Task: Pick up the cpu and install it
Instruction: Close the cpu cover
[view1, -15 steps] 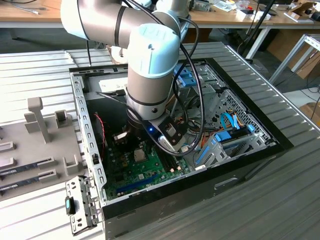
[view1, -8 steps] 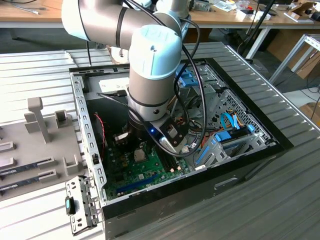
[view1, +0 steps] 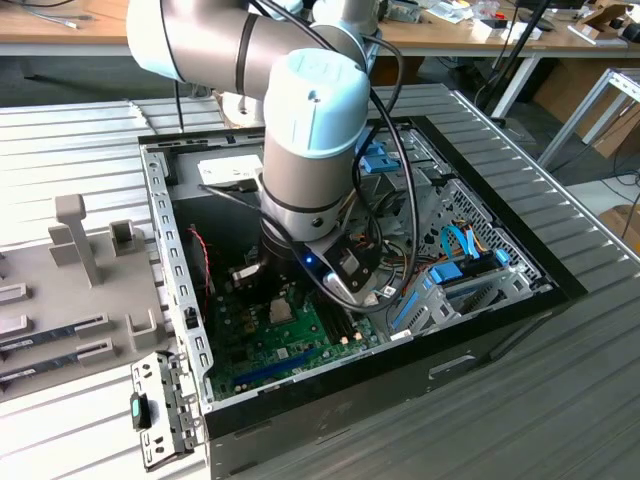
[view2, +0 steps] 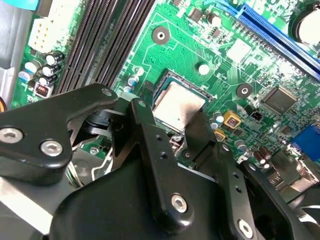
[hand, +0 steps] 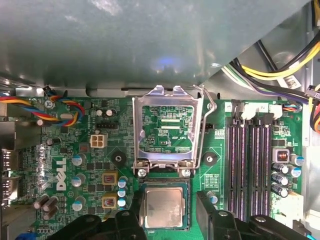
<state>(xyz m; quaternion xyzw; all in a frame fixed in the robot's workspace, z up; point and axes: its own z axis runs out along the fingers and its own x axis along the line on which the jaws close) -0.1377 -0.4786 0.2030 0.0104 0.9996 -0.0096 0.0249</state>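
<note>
Grey slatted worktop (view1: 90, 140) carries the open computer case (view1: 520, 290); inside, the cpu (hand: 163, 207) sits in its socket (hand: 165, 222), fingers (hand: 207, 210) spread either side of it, apparently clear.

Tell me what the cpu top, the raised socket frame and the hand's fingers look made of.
The cpu has a dull silver-grey top that looks like brushed metal, with soft reflections. The socket frame looks like bright bare steel, shiny at its edges. The hand has matte black fingers with silver screws, either plastic or coated metal; I can't tell which.
</note>
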